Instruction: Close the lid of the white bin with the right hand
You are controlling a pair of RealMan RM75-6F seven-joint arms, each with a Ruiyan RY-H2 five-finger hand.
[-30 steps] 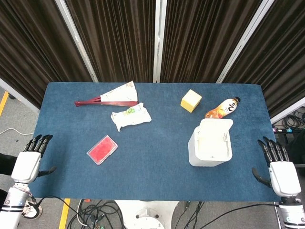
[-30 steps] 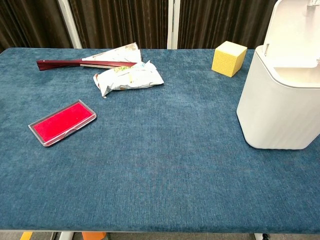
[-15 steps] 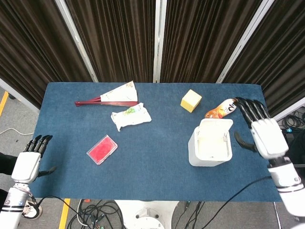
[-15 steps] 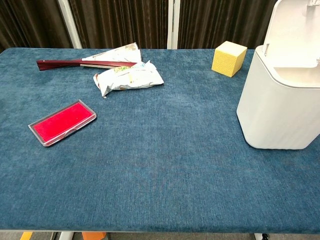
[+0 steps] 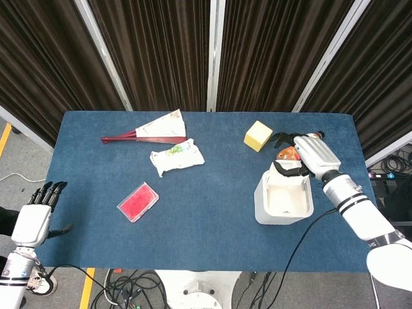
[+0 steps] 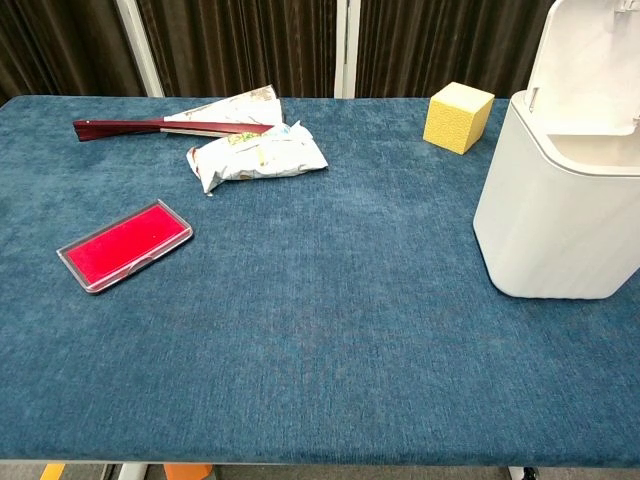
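Right hand [image 5: 297, 154], fingers spread and holding nothing, over upright lid [image 6: 590, 62] of white bin [image 6: 560, 215]; left hand [image 5: 37, 215] spread off-table.

dark pleated curtains [image 5: 161, 51] with white poles [image 5: 215, 55] at far side. blue table [image 5: 206, 212] in middle. grey floor [image 5: 22, 161] left, cables [image 5: 135, 286] near.

Counter [image 6: 330, 340] is showing a blue, matt, napped cloth cover. Bin [image 6: 560, 215] is presenting smooth white plastic with a slight sheen. Case [image 6: 125, 245] is appearing as clear glossy plastic over red. Packet [image 6: 255, 155] is looking crinkled. Cube [image 6: 458, 117] is looking matt, spongy yellow.
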